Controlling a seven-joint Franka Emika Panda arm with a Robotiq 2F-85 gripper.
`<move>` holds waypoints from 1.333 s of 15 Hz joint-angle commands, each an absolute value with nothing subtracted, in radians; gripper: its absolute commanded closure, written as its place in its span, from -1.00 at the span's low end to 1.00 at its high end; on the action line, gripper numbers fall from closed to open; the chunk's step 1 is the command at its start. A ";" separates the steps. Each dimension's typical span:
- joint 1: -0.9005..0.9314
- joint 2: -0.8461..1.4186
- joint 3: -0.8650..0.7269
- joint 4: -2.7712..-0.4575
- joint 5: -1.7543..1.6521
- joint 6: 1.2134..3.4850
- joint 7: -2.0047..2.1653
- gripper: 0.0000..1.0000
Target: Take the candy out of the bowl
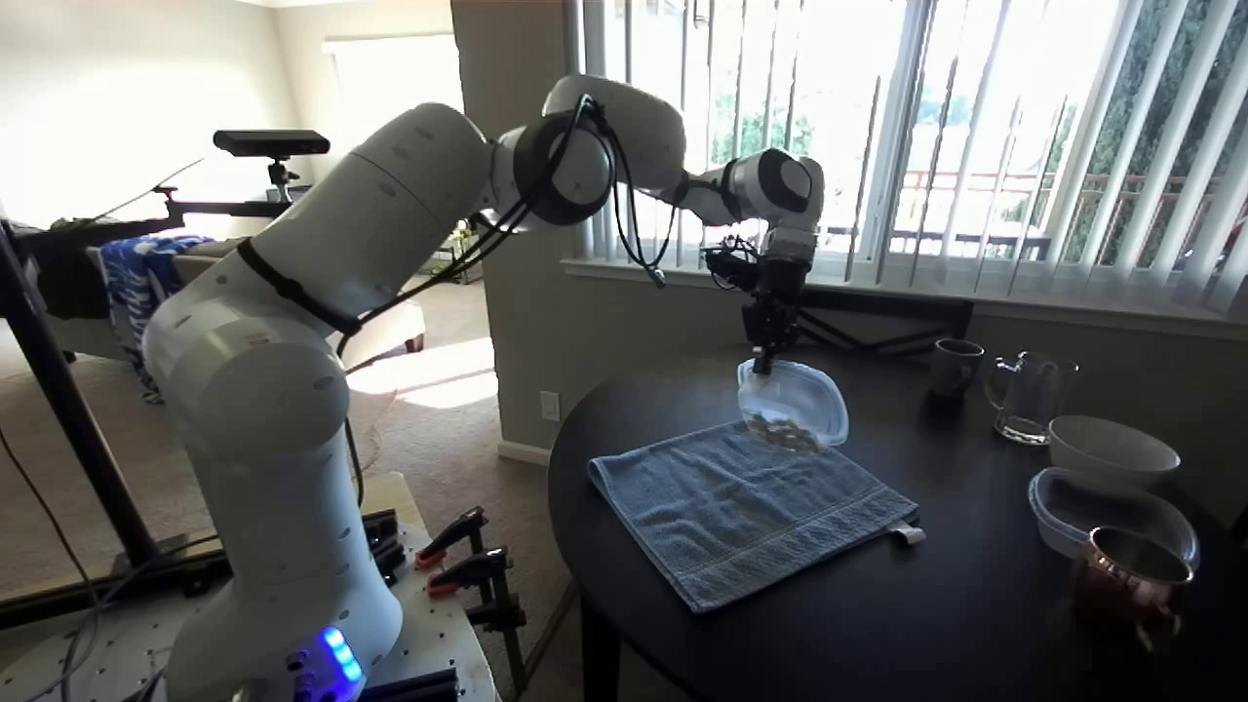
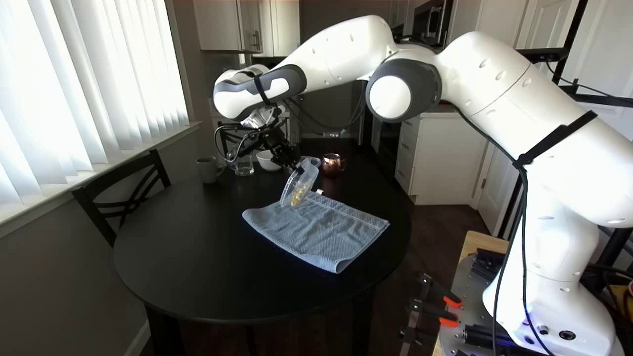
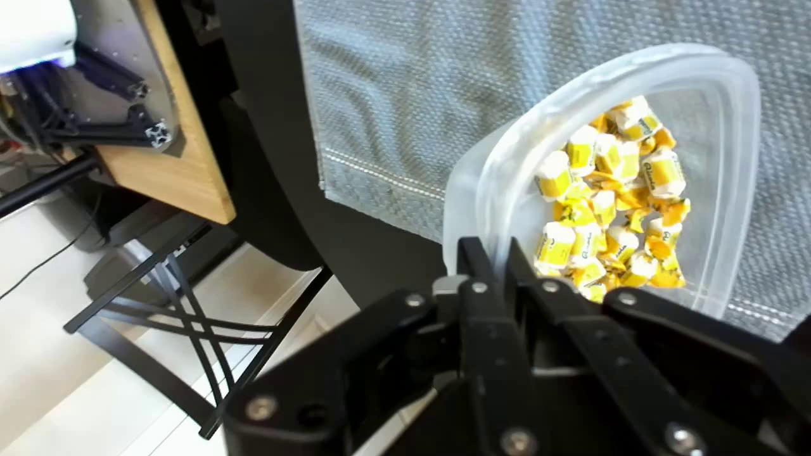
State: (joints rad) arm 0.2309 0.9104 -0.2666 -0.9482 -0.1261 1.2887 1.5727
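Observation:
The bowl is a translucent white plastic bowl with a rounded outline; it shows in both exterior views and in the wrist view. It is tilted steeply over the far edge of the towel. The candy, yellow-and-white wrapped pieces, lies heaped inside toward the low side; it also shows in both exterior views. My gripper is shut on the bowl's rim, one finger inside and one outside. It also shows in both exterior views. Whether the bowl touches the towel, I cannot tell.
A grey-blue towel lies on the dark round table. Along one side stand a grey mug, a glass mug, a round white bowl, a translucent container and a copper mug. A chair stands beside the table.

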 commanded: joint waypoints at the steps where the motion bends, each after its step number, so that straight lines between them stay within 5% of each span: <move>1: 0.277 0.750 -0.256 -1.182 -0.180 1.247 1.441 0.94; 13: 0.279 0.753 -0.104 -1.254 -0.560 0.824 1.205 0.95; 20: 0.295 0.789 -0.056 -1.275 -0.763 0.847 1.206 0.94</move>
State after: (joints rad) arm 0.2939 0.7970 -0.0750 -1.2551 -0.7229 0.8283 1.1988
